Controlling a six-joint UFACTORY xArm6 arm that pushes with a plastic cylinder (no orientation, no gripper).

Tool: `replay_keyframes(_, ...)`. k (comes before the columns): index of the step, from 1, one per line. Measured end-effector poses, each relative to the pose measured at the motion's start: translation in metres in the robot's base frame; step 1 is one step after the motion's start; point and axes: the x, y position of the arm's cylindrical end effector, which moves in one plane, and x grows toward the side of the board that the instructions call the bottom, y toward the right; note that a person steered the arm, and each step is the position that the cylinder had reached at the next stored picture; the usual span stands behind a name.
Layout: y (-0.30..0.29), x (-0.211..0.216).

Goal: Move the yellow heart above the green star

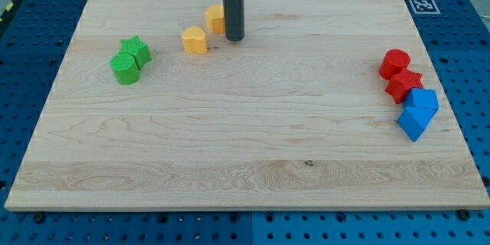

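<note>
The yellow heart (194,40) lies in the upper middle-left of the wooden board (230,145). It is to the right of the green star (137,49) and slightly higher, apart from it. My tip (233,38) rests on the board to the right of the heart, with a small gap between them. A second yellow block (215,18), seemingly a hexagon, sits just left of the rod and is partly hidden by it. A green round block (125,70) touches the star at its lower left.
Two red blocks (395,63) (403,85) and two blue blocks (422,99) (413,123) cluster at the board's right edge. A black-and-white marker (421,4) sits at the top right corner.
</note>
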Motion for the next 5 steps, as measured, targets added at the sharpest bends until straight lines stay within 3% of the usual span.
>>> replay_keyframes(1, -0.008, 0.008)
replay_keyframes(3, -0.106, 0.008)
replay_keyframes(5, -0.077, 0.004)
